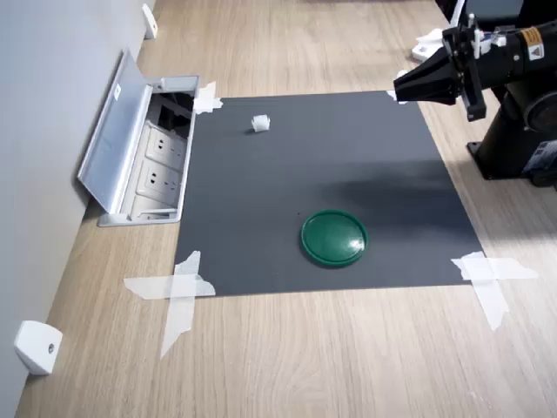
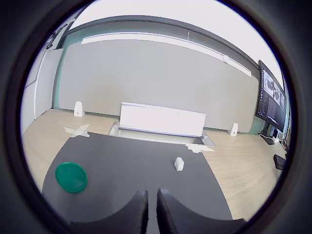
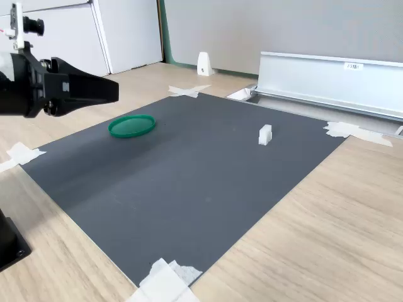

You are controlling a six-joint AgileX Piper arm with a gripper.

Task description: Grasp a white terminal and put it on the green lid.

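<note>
The gripper (image 1: 402, 87) hung in the air above the far right corner of the dark grey mat (image 1: 348, 165) in the first exterior view, well clear of everything, and its jaws were drawn together with only a thin slit between them in the wrist view, nothing held. In the second exterior view the gripper (image 3: 113, 89) pointed in from that view's left edge, high over the mat (image 3: 189, 176). The white terminal (image 1: 260, 124) sat alone on the mat, near the mat's far left corner in the first exterior view, well apart from the gripper and just short of the open floor socket box (image 1: 152, 161) with its silver flap raised. In the second exterior view the white terminal (image 3: 265, 134) stood upright on the mat, close to the edge that faces the silver flap (image 3: 334, 78). The green lid (image 1: 334, 237) lay flat on the mat too, nearer the mat's front edge in the first exterior view and well apart from the terminal. From the wrist view the green lid (image 2: 71, 177) and the white terminal (image 2: 179, 164) both sat on the mat ahead of the gripper (image 2: 152, 209), on opposite sides of it. White tape strips (image 1: 178, 292) pinned the mat's corners to the wooden table (image 1: 348, 357). A white wedge-shaped bumper (image 1: 36, 347) stood against the wall beyond the mat's near left corner in the first exterior view.
</note>
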